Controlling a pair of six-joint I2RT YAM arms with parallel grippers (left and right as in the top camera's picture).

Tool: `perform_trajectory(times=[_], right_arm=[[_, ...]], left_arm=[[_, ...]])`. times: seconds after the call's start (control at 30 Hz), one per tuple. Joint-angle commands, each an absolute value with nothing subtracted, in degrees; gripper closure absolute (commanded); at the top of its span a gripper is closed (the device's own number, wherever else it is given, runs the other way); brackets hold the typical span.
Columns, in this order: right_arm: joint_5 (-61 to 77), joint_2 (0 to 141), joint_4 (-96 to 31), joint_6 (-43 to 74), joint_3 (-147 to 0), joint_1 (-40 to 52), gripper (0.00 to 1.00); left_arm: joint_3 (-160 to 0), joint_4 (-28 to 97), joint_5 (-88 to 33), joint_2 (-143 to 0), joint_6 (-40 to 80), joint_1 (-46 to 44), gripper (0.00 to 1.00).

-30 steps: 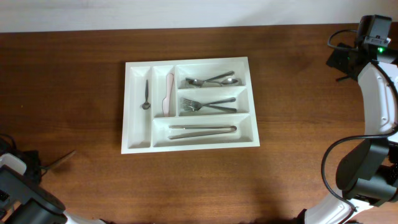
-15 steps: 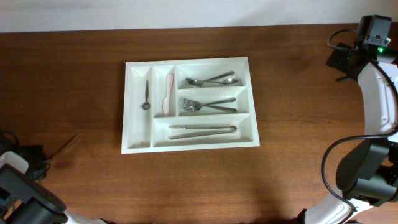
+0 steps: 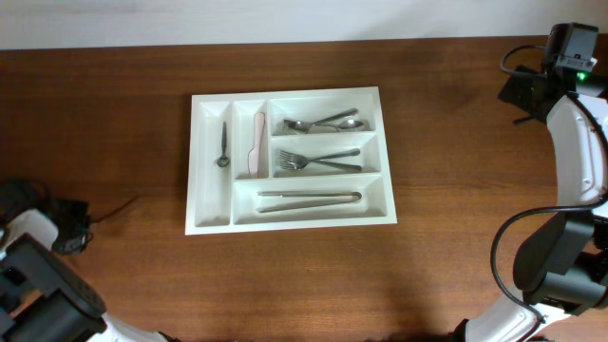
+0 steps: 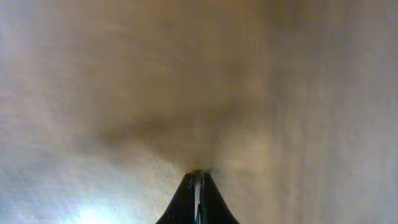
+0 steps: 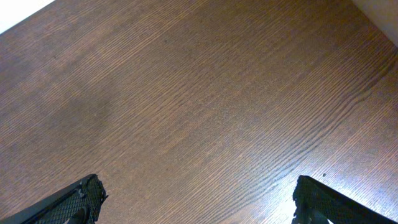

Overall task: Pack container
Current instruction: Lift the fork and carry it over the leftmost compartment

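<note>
Left claw (image 4: pixel 199 186) is pressed together, holding a thin utensil, at eight o'clock; right claw (image 5: pixel 196 193) is spread at two. I judge the tray (image 3: pixel 199 161) not yet packed: one thin utensil is still outside, in the left claw.

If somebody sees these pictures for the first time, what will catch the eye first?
The white container stands out at the middle of the dark wooden table. Its compartments hold sorted cutlery: spoons at the upper right, forks just below them, and a small spoon alone in the leftmost narrow one. The white right arm rises at the table's right edge, well apart from the container.
</note>
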State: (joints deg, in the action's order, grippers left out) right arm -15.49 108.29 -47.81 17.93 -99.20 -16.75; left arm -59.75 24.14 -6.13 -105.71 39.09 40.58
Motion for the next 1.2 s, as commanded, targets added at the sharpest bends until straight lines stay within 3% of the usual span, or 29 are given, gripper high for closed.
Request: perform_trajectory(times=[0.0,0.5,0.87,1.17], right_arm=[[-15.62,108.09,-47.81,18.02,-99.55,-16.91,0.01],[-15.62,108.09,-47.81,18.02,-99.55,-16.91,0.01],[-15.62,108.09,-47.81,18.02,-99.55,-16.91,0.01],[-15.62,108.09,-47.81,18.02,-99.55,-16.91,0.01]], left_arm=[[-64.64,25.74,-7.75,-106.39,35.68,37.06,0.98],[-85.43,35.53,8.54,-106.37,30.68,17.21,0.98],[-86.52,35.99,30.04,-106.39,23.42,0.34,0.98],[-86.46,35.68,32.69,-106.72,20.21,-6.22,0.98]])
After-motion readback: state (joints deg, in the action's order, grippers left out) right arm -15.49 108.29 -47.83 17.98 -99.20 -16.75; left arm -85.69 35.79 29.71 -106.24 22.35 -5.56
